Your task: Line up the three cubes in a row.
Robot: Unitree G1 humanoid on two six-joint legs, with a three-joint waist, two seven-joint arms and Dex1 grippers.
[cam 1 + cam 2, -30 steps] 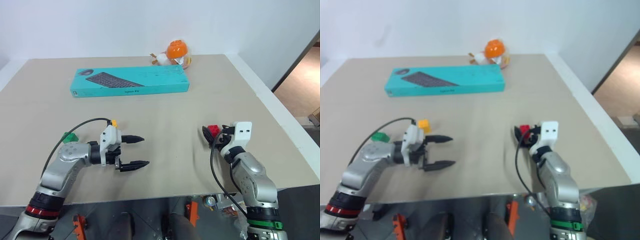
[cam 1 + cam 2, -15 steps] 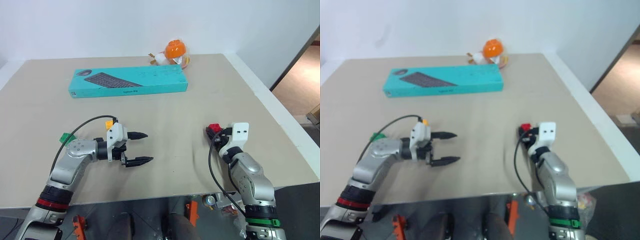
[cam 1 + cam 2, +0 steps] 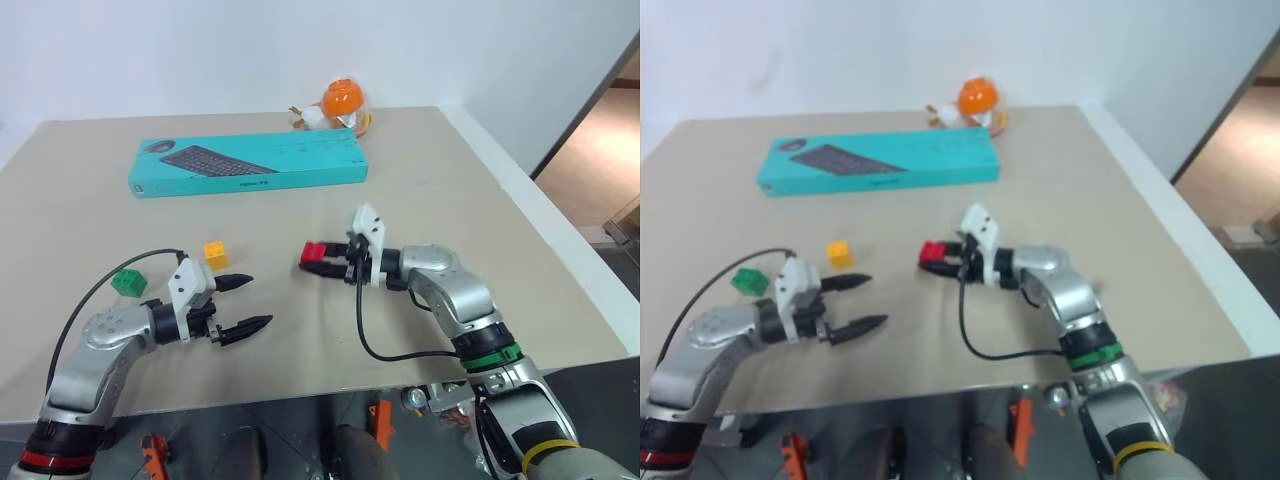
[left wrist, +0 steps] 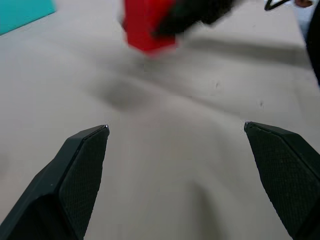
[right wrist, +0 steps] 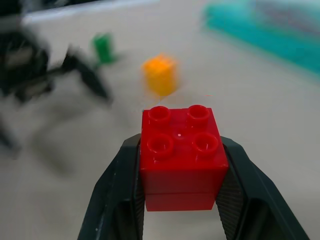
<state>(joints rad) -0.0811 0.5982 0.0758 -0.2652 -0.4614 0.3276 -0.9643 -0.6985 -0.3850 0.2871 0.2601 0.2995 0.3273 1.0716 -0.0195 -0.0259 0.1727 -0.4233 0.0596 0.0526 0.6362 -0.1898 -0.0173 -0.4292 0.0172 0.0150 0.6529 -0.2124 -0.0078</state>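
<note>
right gripper [image 3: 318, 262] carries the red cube [image 3: 314, 253] above the table toward the yellow cube [image 3: 215, 253] and green cube [image 3: 127, 283]; left gripper [image 3: 243, 304] gapes empty; next, setting red in line.

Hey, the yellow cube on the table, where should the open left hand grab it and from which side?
Probably by two opposite flat side walls, coming from above. The yellow cube sits upright, studs up, apart from the green cube, so its sides are free. The left hand is open beside it.

red cube [image 5: 181, 152], green cube [image 3: 128, 283], yellow-orange cube [image 3: 215, 253], teal box [image 3: 248, 162], tan table [image 3: 450, 190].
</note>
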